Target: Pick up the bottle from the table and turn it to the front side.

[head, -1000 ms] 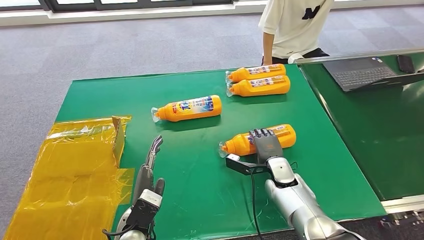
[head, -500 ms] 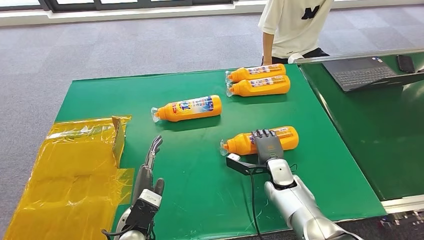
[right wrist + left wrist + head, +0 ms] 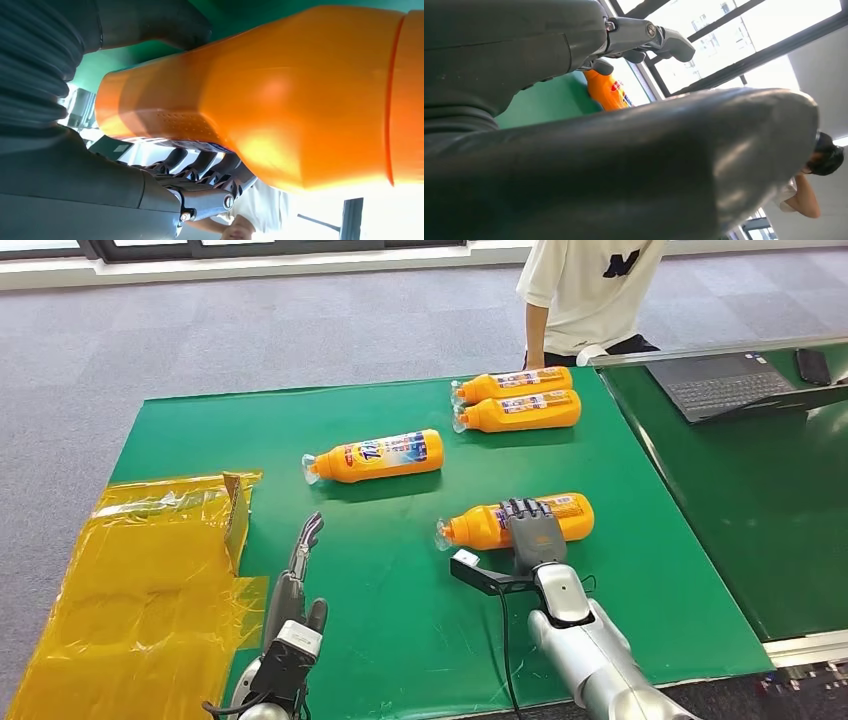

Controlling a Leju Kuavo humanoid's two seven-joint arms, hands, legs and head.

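Silver-armed, my left hand (image 3: 296, 585) hovers open above the green table mat (image 3: 200, 440), holding nothing. To its right, my right hand (image 3: 532, 531) wraps the lying orange plastic bottle (image 3: 478, 528), ready for lifting and turning.

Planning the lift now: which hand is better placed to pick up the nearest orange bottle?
The right hand: its fingers already wrap over the nearest orange bottle. The left hand hovers apart above the green table.
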